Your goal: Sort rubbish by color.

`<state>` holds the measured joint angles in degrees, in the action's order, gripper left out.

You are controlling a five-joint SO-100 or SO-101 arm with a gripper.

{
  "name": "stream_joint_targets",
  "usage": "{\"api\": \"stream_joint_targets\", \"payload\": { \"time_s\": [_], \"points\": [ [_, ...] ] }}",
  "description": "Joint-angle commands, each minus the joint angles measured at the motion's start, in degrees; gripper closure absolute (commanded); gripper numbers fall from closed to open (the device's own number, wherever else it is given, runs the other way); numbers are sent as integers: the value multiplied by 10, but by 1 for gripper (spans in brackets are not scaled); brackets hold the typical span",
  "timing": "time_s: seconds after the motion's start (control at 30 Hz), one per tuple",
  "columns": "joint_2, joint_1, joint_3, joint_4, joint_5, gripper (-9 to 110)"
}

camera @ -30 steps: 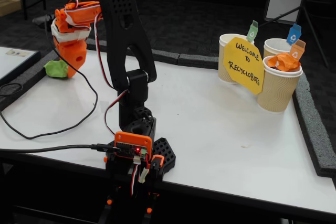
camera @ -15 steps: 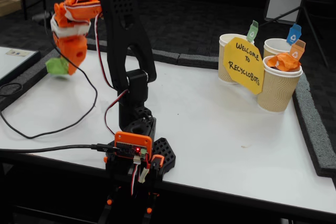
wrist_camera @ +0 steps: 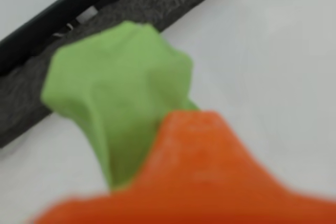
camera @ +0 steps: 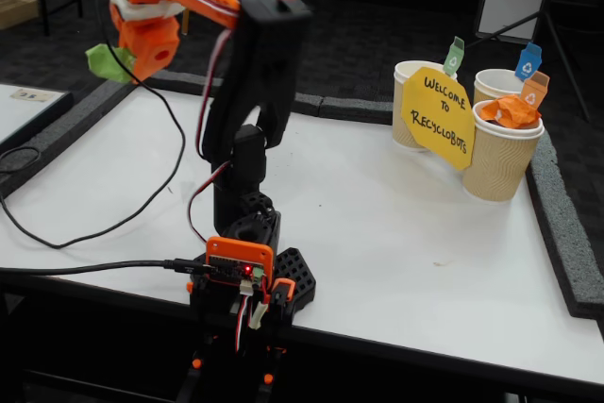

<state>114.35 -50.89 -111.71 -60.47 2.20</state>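
Note:
A lime green paper wad [camera: 107, 60] hangs high above the table's far left corner in the fixed view, with my orange gripper [camera: 121, 61] shut on it. The wrist view shows the same green wad [wrist_camera: 119, 85] filling the middle, pinched by an orange finger [wrist_camera: 199, 177] at the bottom. An orange wad [camera: 508, 110] lies in the front beige cup [camera: 502, 159] at the right. The light blue wad is out of view.
Two more beige cups [camera: 408, 101] [camera: 493, 85] with coloured tags stand behind a yellow "Welcome to RecycloBots" sign [camera: 439, 116]. A dark foam border [camera: 559, 224] rims the white table [camera: 396, 243]. A black cable [camera: 113, 224] loops over the left side.
The arm has lifted the green wad from table level at the far left to well above the table, and the upper arm has swung up and forward.

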Motion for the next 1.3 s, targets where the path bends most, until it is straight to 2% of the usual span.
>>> {"api": "stream_joint_targets", "payload": {
  "time_s": [0.0, 0.2, 0.4, 0.8, 1.27],
  "points": [
    [235, 1, -40, -11, 11, 101],
    [413, 3, -110, -63, 11, 101],
    [520, 26, -126, -127, 11, 101],
    [632, 138, -115, -179, 11, 101],
    [695, 190, -95, -225, 11, 101]
  ]
}}
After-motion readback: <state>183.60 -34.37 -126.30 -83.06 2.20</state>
